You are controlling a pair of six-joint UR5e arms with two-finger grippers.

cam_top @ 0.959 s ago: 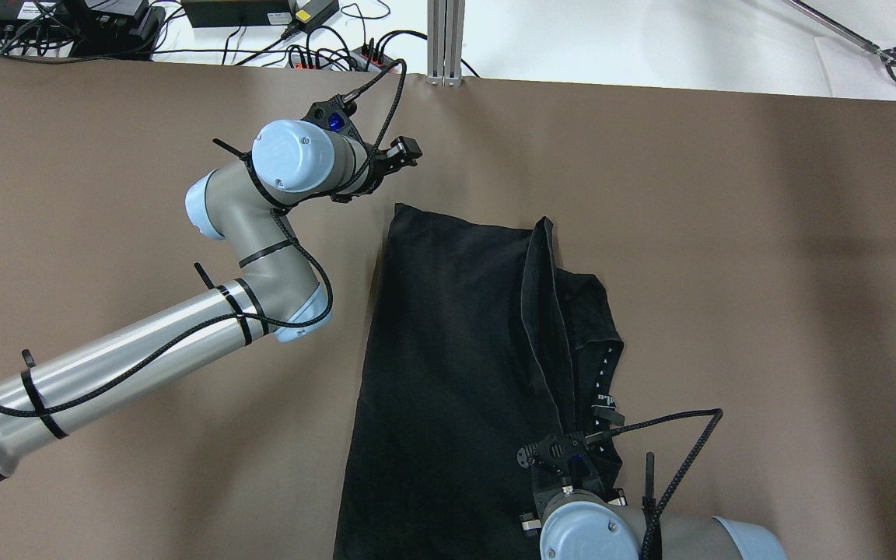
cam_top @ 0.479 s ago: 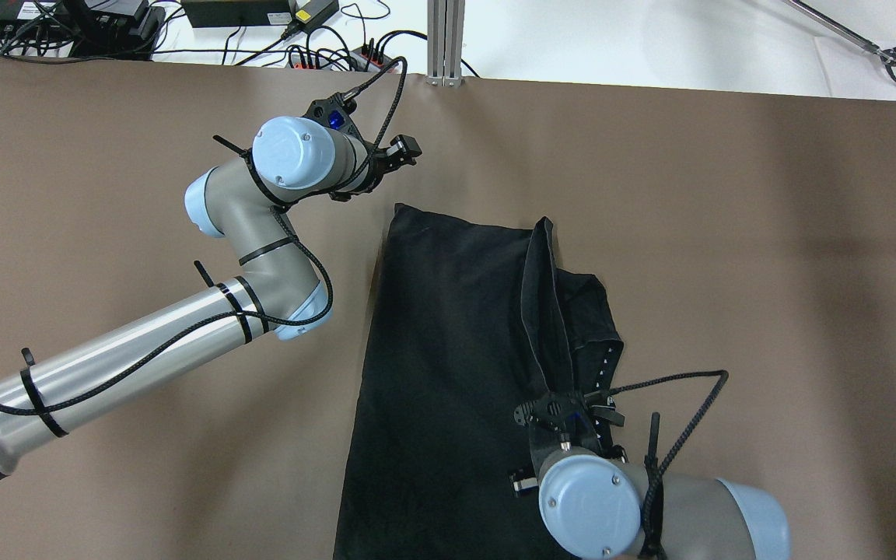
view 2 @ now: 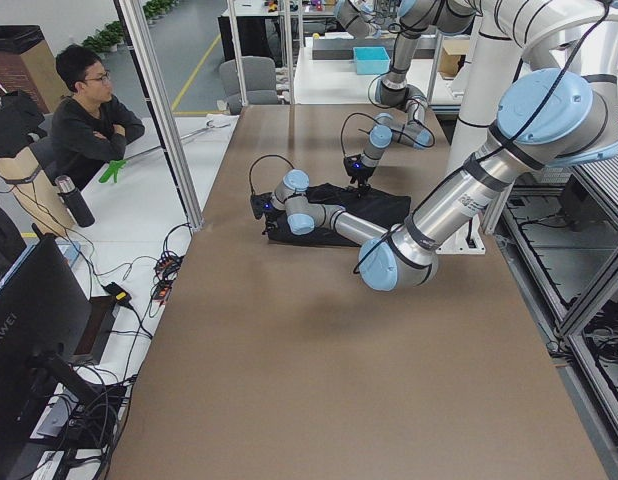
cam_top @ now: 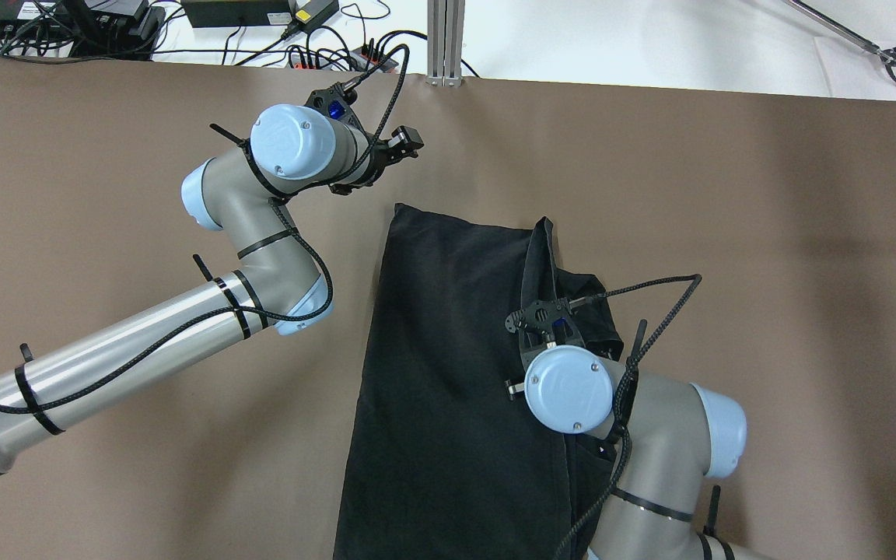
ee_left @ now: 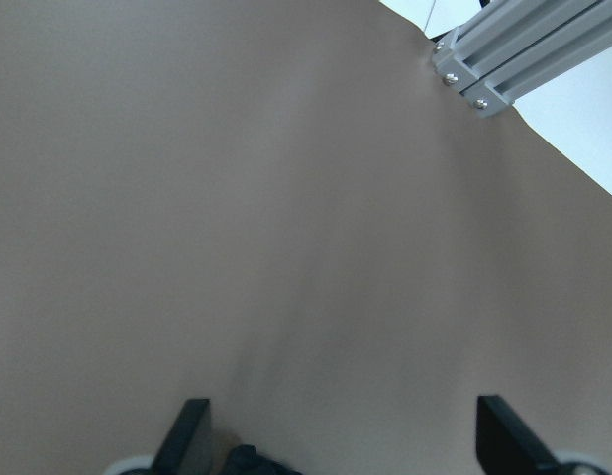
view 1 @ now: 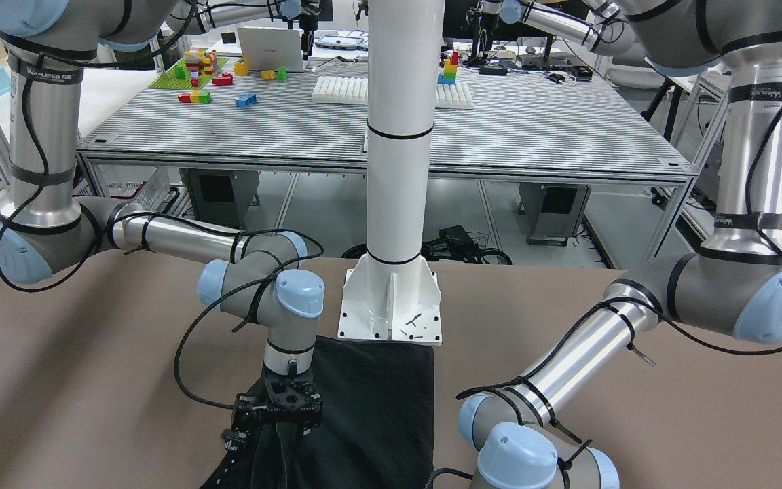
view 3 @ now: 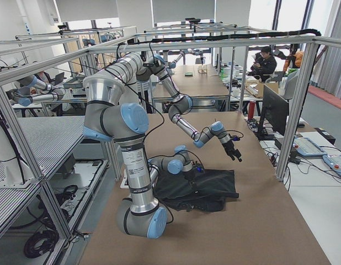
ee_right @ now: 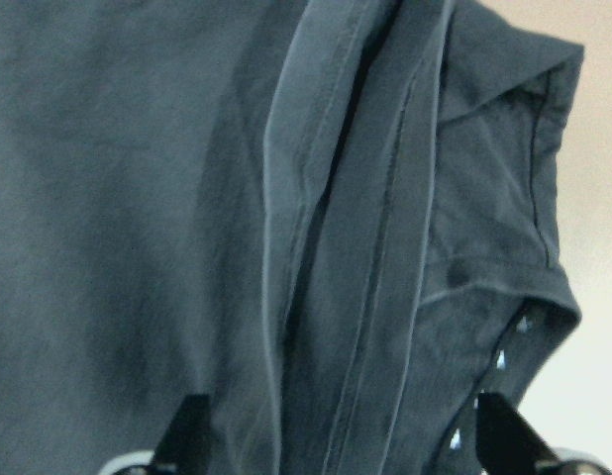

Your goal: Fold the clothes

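The clothes (cam_top: 448, 365), a single black garment, lay flat on the brown table (cam_top: 767, 233), directly beneath the right gripper (ee_right: 346, 440) and just to one side of the left gripper (ee_left: 344, 440). The garment looked partly folded. A long flap (cam_top: 541, 264) was turned over along the side under the right gripper, which had probably just let go of that hem. The left gripper hung over bare table near the garment's corner, likely kept out of the way. In each wrist view the fingertips stood wide apart with nothing between them. The overhead view hid the right gripper's fingers beneath its wrist, and it cut off part of the garment's outline. Only the right wrist view showed the stitched hems and the small white marks (ee_right: 514, 336) beside one fingertip. The left wrist view showed just table and a metal post (ee_left: 504, 59) ahead.
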